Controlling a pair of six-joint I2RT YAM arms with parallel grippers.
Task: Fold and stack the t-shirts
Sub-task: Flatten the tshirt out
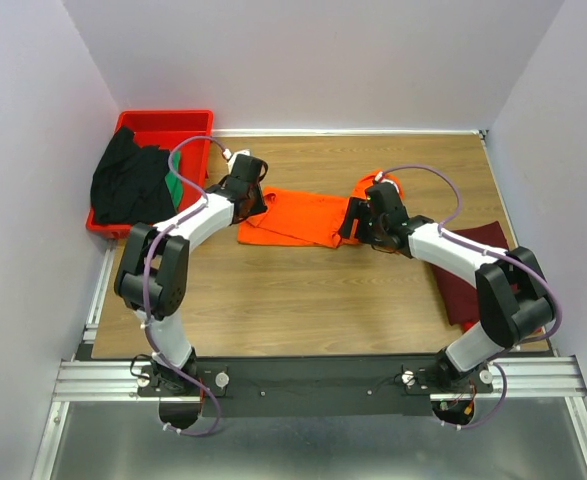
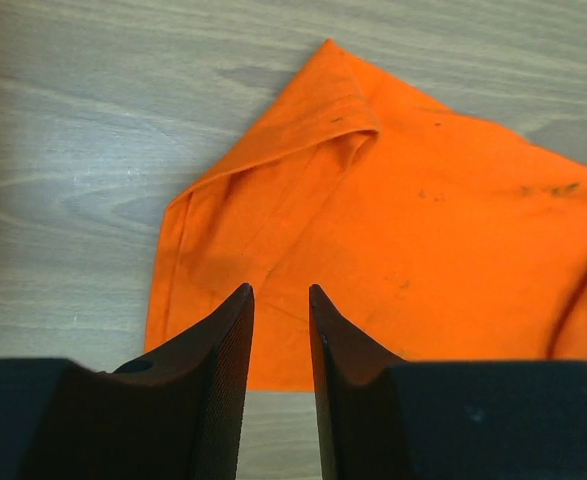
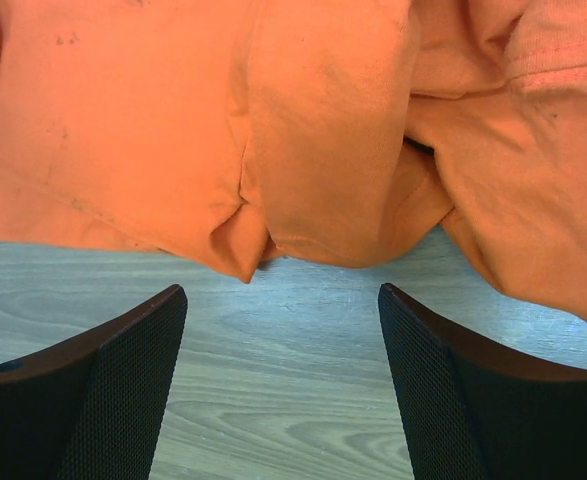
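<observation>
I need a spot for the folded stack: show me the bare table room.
Bare table lies between the orange shirt and the near edge, and between it and the back wall. Crowded: the red tray far left, the maroon shirt along the right edge.

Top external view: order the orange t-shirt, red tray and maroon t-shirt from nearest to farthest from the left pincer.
1. orange t-shirt, centre, at the tips of the left pincer.
2. red tray, far-left corner.
3. maroon t-shirt, far right side.
</observation>
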